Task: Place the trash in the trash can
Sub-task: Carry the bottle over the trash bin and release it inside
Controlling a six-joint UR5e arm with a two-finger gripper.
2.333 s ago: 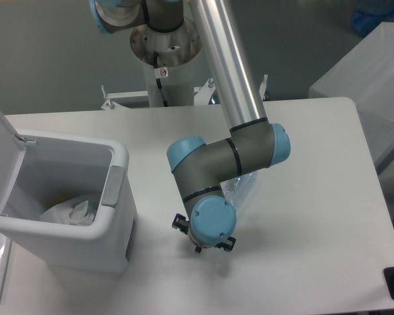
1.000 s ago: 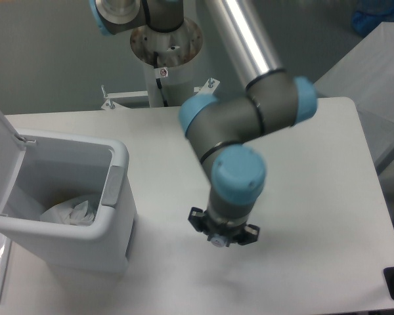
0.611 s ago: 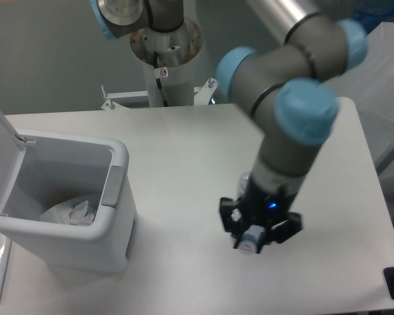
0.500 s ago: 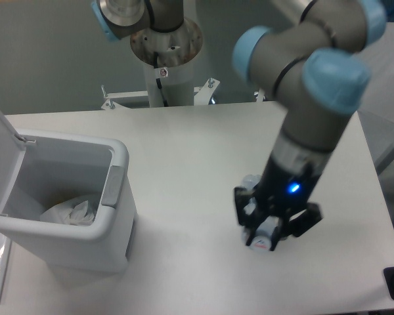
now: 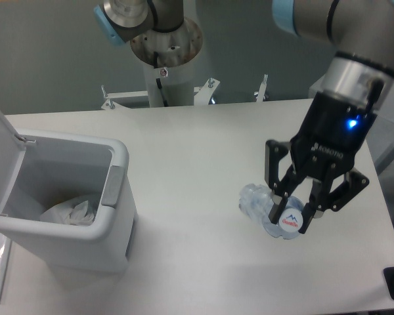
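A: Where's the black two-finger gripper rn?

B: Right side of the white table, pointing down, blue light lit on its body. Fingers are clamped on the clear crushed plastic water bottle with the blue-red label, label end facing the camera betw. the fingertips.

A: Bottle up or down?

B: Up. It's well above the table; the bottle's left end sticks out past the left finger.

A: And the bin?

B: Boxy white plastic trash can with a rounded rim sits at the left edge of the table, well apart from the gripper. Grey handle panel on the side facing the arm. Hinged flip lid stands open, tilted up on the far left.

A: Anything in it?

B: Yes, the crumpled translucent white plastic wrapper lies at the bottom, near the right inner wall.

A: Rest of the arm?

B: Silver-grey w/ light blue caps; base column at the back edge of the table, wrist coming in from top right.
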